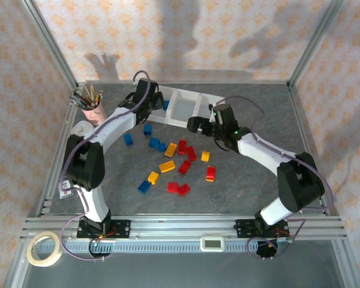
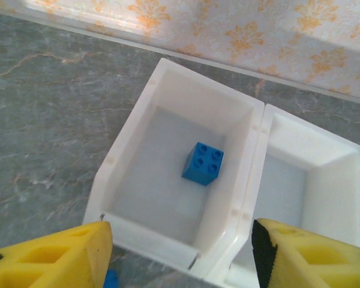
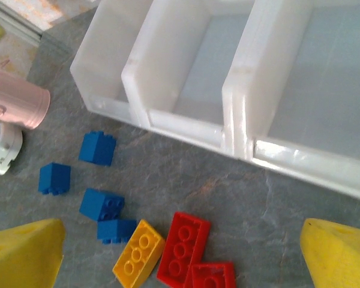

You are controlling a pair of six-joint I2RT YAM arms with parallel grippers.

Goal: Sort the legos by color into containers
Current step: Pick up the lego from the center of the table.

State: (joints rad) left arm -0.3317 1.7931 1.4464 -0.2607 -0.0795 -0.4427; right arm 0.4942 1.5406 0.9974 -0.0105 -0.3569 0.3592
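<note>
I see one blue two-by-two brick point(image 2: 203, 164), studs up, on the floor of the tray's end compartment point(image 2: 121, 162). The left gripper point(image 2: 181, 253) hangs above it, jaws apart and empty. The other legos point(image 3: 101, 204), glossy red, blue and yellow-orange, lie scattered on the table just before the tray. The right gripper point(image 3: 181, 252) is spread wide over them, holding nothing. A pink pencil cup point(image 1: 91, 108) stands near that end.

Grey marbled table point(image 1: 246, 186) with scattered legos point(image 1: 182, 147), white containers point(image 1: 171, 120), seemingly a pink pencil cup point(image 1: 93, 113)
</note>
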